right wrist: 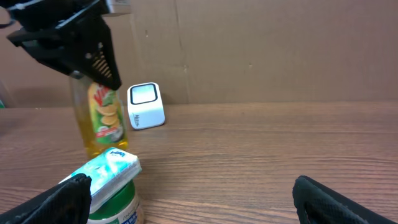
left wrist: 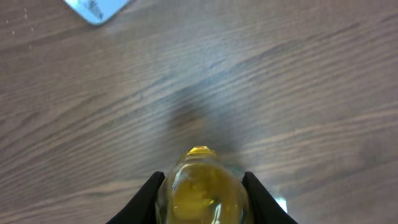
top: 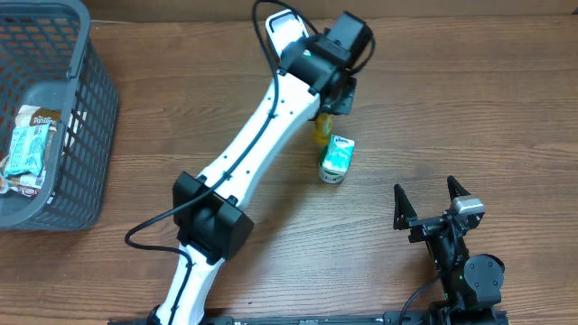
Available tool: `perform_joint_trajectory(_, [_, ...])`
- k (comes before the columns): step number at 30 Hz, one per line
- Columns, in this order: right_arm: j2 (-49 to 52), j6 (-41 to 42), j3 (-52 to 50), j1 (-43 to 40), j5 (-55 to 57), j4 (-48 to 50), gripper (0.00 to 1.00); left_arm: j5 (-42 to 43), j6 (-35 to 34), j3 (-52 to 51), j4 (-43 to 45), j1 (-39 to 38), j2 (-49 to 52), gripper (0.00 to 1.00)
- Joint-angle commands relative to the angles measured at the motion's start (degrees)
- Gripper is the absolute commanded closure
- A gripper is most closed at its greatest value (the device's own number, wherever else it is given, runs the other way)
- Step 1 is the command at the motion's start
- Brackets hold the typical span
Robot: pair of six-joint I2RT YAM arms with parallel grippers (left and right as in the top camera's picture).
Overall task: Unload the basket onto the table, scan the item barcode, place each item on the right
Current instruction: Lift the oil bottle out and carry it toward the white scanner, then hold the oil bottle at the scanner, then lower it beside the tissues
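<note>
My left gripper pinches the yellow bottle near the scanner; right gripper gapes empty. Scanning remains, I judge.

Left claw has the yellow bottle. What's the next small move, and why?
Probably lower the bottle to the table and let go of it. The left claw is closed on it, it stands upright, and the scanner sits apart from it on the table.
</note>
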Motion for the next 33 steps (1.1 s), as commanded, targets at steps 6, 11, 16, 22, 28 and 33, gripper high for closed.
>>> perform_joint_trajectory(6, [-0.5,0.4,-0.6,-0.2,0.5,0.2,0.0,-6.8,-3.0,-1.2,2.4,0.0,1.7,0.83])
perform_joint_trajectory(11, [-0.5,0.4,-0.6,-0.2,0.5,0.2,0.0,-6.8,-3.0,-4.2,3.4,-0.2,2.0,0.82])
perform_joint_trajectory(16, [-0.5,0.4,-0.6,-0.2,0.5,0.2,0.0,-7.7,-5.0,-8.1,4.2,-0.2,2.0,0.82])
perform_joint_trajectory(22, [-0.5,0.4,-0.6,-0.2,0.5,0.2,0.0,-7.8,-5.3,-12.8,6.4,0.2,2.0,0.81])
perform_joint_trajectory(28, [-0.5,0.4,-0.6,-0.2,0.5,0.2,0.0,-4.9,-5.2,-13.2,6.3,0.3,2.0,0.68])
perform_joint_trajectory(33, [-0.5,0.4,-0.6,-0.2,0.5,0.2,0.0,-3.3,-4.8,-13.2,5.2,0.5,2.0,0.45])
